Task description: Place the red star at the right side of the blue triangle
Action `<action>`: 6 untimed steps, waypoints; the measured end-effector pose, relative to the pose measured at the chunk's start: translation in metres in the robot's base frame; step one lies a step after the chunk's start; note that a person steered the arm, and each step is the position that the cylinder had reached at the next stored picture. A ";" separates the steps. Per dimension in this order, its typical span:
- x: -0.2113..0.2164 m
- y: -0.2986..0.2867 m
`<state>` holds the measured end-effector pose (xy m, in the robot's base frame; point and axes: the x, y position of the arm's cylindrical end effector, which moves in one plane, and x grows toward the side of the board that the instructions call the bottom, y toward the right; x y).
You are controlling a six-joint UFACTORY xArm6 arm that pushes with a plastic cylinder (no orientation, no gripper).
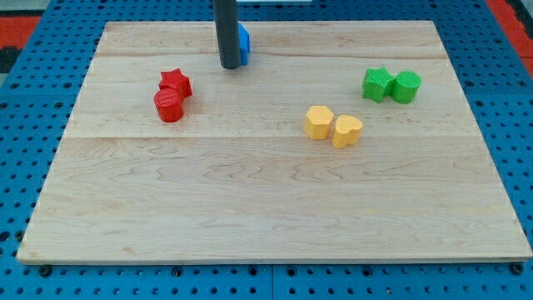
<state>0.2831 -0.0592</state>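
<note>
— Where's my tip (231, 66)?
— Near the tabletop's (266, 208) top edge, right against the blue triangle (243, 44), which it mostly hides.
— And the claw?
— There's none, only a bare rod holding nothing.
— The red star (176, 82)?
— To the tip's left, slightly lower, touching a red cylinder (168, 106).

My tip (231, 66) sits just in front of the blue block (244, 43), with the red star (176, 82) to the view's left.
</note>
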 end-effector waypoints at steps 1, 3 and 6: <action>-0.025 0.000; -0.007 -0.056; 0.064 -0.191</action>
<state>0.3468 -0.2502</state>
